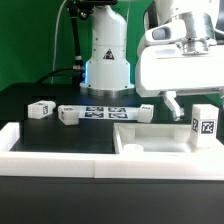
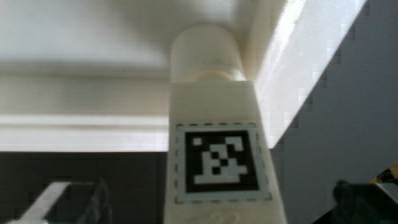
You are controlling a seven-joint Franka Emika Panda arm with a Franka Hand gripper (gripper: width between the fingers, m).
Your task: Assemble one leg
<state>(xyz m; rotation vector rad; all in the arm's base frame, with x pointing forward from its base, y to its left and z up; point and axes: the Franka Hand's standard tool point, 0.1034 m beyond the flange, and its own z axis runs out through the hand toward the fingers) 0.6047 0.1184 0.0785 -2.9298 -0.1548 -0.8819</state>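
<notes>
A leg (image 1: 205, 125), a small white post with a black-and-white tag, stands upright at the right end of the wide white panel (image 1: 150, 138). In the wrist view the leg (image 2: 217, 150) runs away from the camera, and its rounded far end meets the panel (image 2: 107, 40). My gripper (image 1: 200, 104) hangs over it, open. One whitish finger (image 1: 172, 103) shows beside the leg in the exterior view. In the wrist view the gripper (image 2: 217, 208) straddles the leg, with a gap on each side between the leg and the fingers (image 2: 63, 203).
Three more legs lie on the black table: one (image 1: 40, 108) at the exterior view's left, one (image 1: 68, 114) beside it, and one (image 1: 145, 111) behind the panel. The marker board (image 1: 105, 112) lies before the robot base (image 1: 107, 60). A long white border rail (image 1: 60, 152) runs along the front.
</notes>
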